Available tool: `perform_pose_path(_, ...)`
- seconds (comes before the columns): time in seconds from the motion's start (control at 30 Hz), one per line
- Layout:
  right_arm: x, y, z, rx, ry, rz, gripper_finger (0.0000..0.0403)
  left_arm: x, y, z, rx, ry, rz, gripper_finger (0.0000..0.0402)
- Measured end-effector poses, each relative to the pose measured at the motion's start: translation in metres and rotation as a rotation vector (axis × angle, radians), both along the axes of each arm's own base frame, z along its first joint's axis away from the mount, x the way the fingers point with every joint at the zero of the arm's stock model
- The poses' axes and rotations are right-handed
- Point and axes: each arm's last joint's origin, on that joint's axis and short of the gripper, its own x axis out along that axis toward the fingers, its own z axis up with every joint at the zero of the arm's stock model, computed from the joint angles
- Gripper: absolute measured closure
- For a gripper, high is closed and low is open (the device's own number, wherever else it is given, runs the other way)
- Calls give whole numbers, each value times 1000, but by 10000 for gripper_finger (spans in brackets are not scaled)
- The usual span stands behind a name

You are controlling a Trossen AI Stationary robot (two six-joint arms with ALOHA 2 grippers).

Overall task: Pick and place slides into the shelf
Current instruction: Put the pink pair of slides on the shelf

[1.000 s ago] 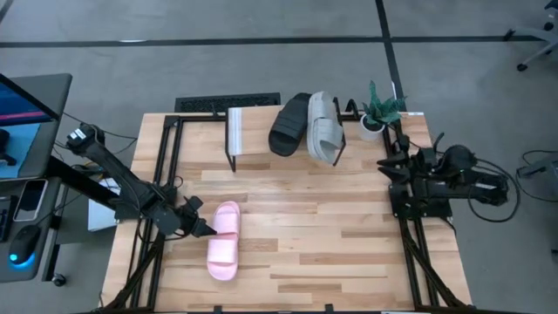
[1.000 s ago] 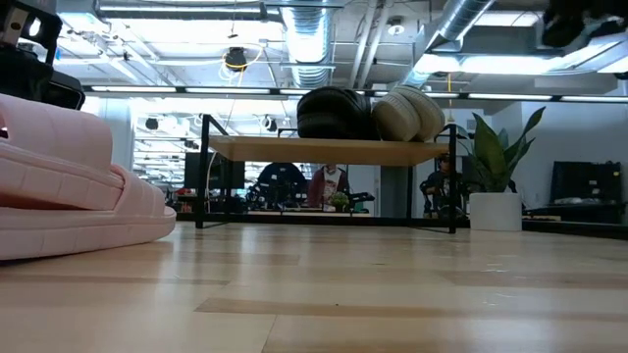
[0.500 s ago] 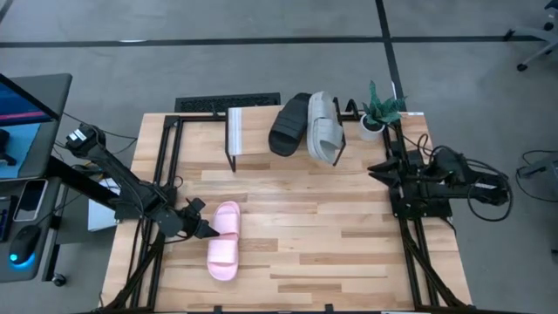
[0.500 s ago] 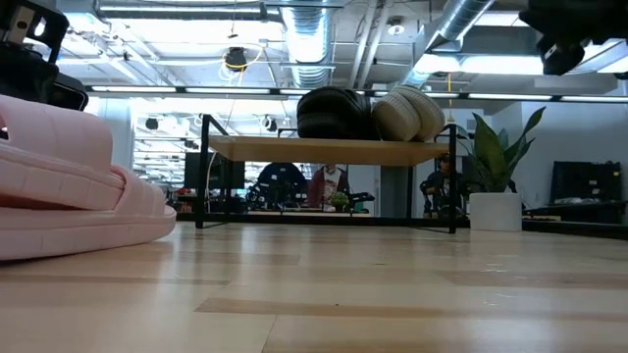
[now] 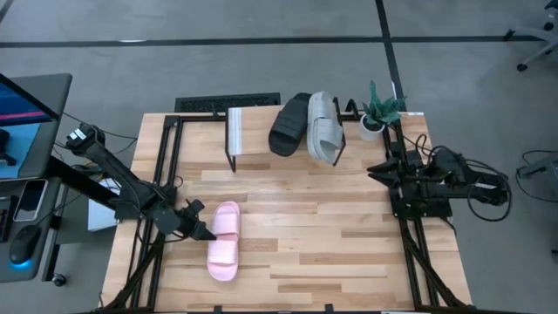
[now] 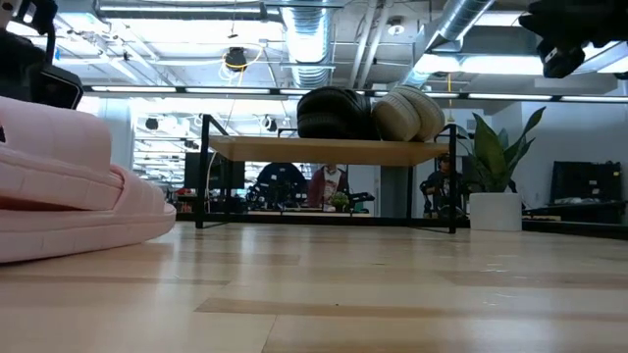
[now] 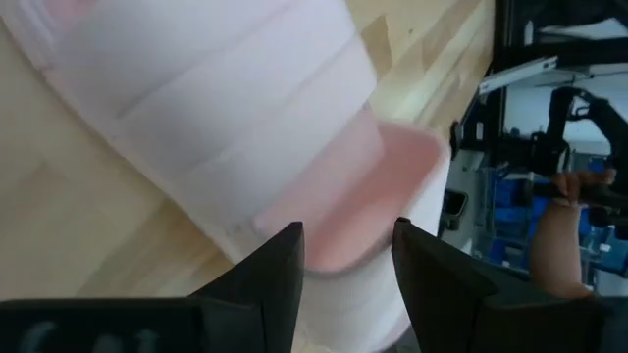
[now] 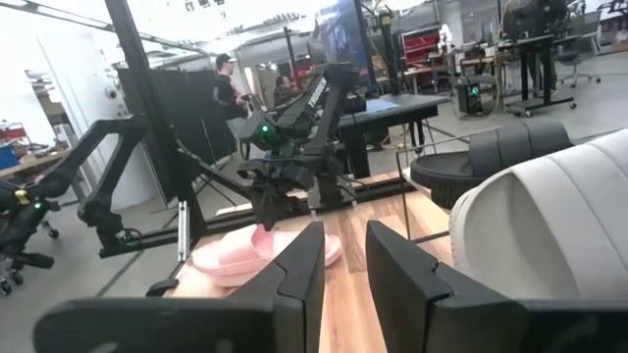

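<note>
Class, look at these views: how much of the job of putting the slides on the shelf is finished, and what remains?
Done: the black slide and grey slide sit on the shelf. In hand: the left tool is at the edge of the pink slide, which lies on the table. Left: lifting the pink slide and placing it on the shelf's free end. The right tool waits at the table's right edge.

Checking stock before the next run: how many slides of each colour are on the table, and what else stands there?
Pink slide: 1
Black slide: 1
Grey slide: 1
Shelf: 1
Potted plant: 1
Total: 5
</note>
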Motion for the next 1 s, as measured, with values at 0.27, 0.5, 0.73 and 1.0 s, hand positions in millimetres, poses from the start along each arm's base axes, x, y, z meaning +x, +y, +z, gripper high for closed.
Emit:
perform_pose_path(0.27,0,0,-4,50,37,0,334,-2,3,-6,-13,89,48,255)
perform_pose_path(0.5,0,0,-5,62,48,-1,334,0,5,-11,0,136,79,256)
perform_pose_path(0.73,0,0,-4,77,45,-2,334,5,2,-16,13,150,89,256)
perform_pose_path(1.0,0,0,-4,77,45,-2,334,11,-2,-23,38,158,109,256)
